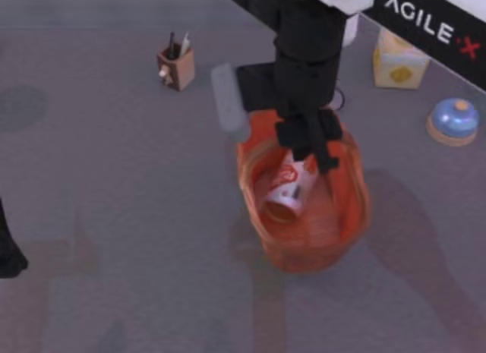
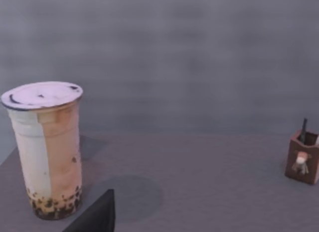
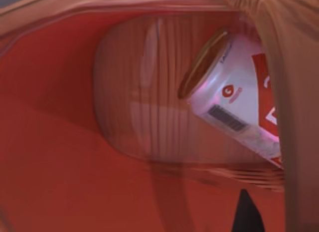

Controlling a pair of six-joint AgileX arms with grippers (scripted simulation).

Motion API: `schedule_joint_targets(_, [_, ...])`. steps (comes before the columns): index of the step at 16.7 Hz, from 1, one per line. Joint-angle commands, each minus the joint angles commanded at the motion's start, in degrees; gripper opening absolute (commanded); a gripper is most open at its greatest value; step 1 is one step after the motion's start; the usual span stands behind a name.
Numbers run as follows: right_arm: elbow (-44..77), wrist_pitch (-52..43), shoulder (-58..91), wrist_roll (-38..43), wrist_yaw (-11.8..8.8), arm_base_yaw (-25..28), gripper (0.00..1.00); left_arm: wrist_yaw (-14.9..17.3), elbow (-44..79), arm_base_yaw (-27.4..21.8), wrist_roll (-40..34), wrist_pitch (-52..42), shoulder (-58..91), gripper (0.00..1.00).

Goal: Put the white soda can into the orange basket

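- The right gripper [image 1: 310, 149] hung over the orange basket [image 1: 351, 216], its fingers at the basket's handle; the white soda can [image 1: 288, 187] lay tilted inside the basket, gold top toward the ribbed floor.
- The basket's walls ringed the can closely; the handle [image 3: 294, 92] crossed just beside it.
- The right arm reached down steeply from the bench's far edge.
- Open bench [image 1: 114, 239] lay to the left; a pen holder [image 1: 176, 67], carton [image 1: 399, 61] and bell [image 1: 453, 120] stood well apart.
- The left arm sat parked at the left edge; I cannot tell how its gripper stood.
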Motion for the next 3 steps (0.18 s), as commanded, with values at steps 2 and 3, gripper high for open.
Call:
schedule_joint_targets(2, [2.1, -2.1, -0.4, -0.5, 0.0, -0.4, 0.0, 0.0, 0.0, 0.0, 0.0, 0.0, 0.0, 1.0])
schedule_joint_targets(3, [2.2, -2.3, -0.5, -0.5, 0.0, -0.4, 0.0, 0.0, 0.0, 0.0, 0.0, 0.0, 0.0, 1.0])
